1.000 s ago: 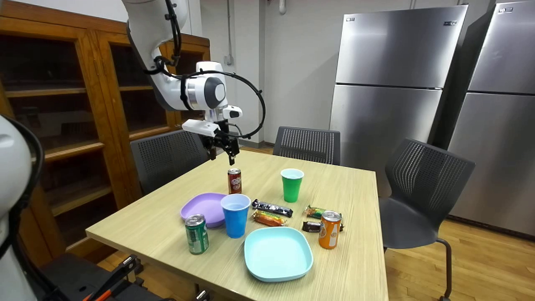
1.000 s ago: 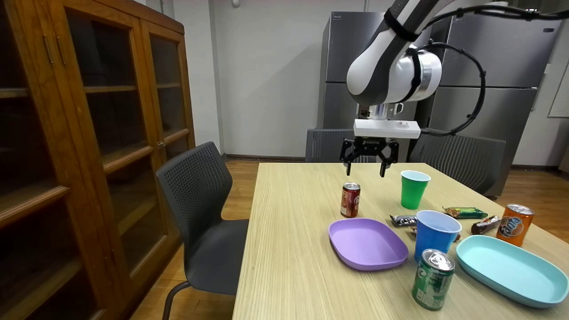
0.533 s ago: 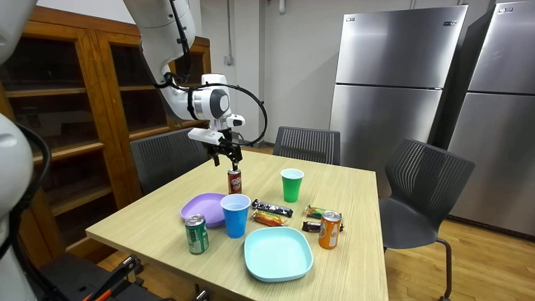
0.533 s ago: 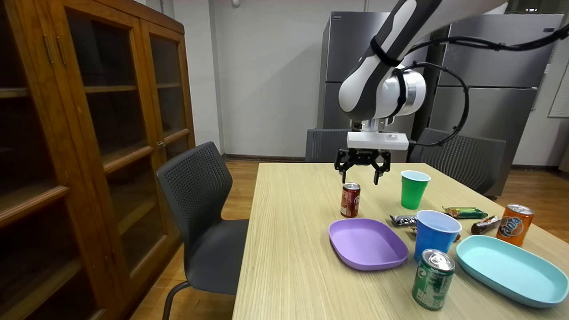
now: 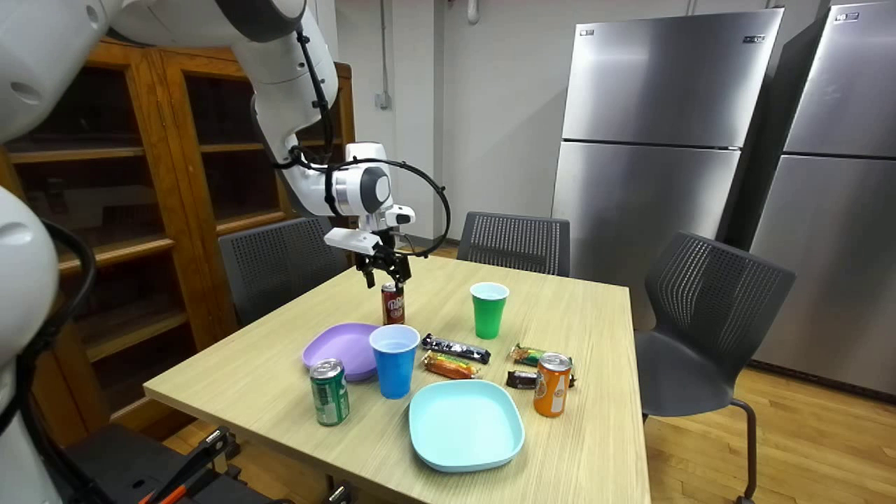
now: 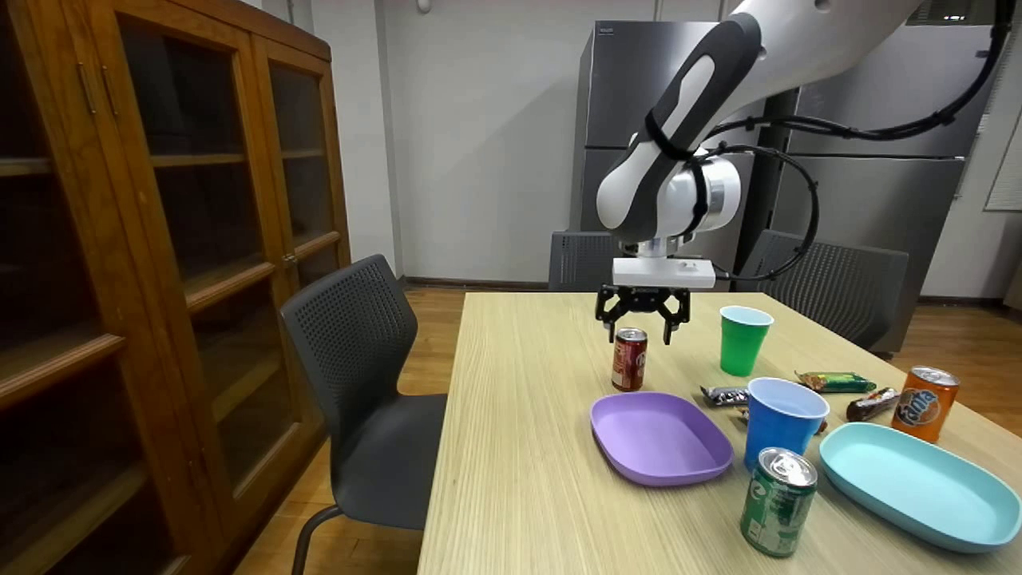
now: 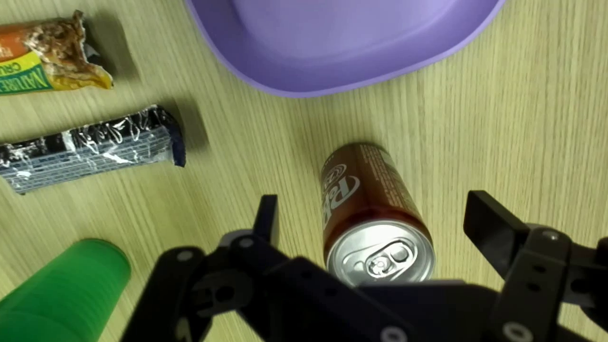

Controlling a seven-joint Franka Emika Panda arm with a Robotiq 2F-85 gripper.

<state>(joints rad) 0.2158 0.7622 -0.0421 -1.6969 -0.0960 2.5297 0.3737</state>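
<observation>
Jaws spread wide, broader than the dark red can (image 7: 356, 190) beneath; nothing held, no contact visible. Fingertips (image 7: 489, 228) show on either side of it in the wrist view, the gap looking tighter on one side. Can stands upright on the desk (image 5: 266, 371); in both exterior views the jaws hang about at its top, exact clearance can't tell.

Main risk looks like lowering off-centre: a tip could catch the rim and topple the can. Gripping only the narrowed shoulder could let it slip; over-squeezing could dent the thin wall.

Just beside the can, apart from it: purple plate (image 7: 308, 80). A tipped can could roll into it. Also near: dark wrapped bar (image 7: 95, 147) and upright green cup (image 7: 66, 294). Cup looks light, so a sideways drift of the spread jaws could knock it over.

Farther out: orange wrapped bar (image 5: 450, 366) next to the dark one; blue cup (image 5: 394, 371), upright by the purple plate, touching or not can't tell; green can (image 5: 330, 395), standing; turquoise plate (image 5: 465, 427); orange can (image 5: 552, 388), upright, with green wrapped bar (image 6: 836, 382) and brown wrapped bar (image 6: 872, 405) near it. Packed close there: one bump could spread.

Around the desk: chairs (image 6: 351, 343), wooden cabinet (image 6: 231, 283), steel fridges (image 5: 651, 210).
</observation>
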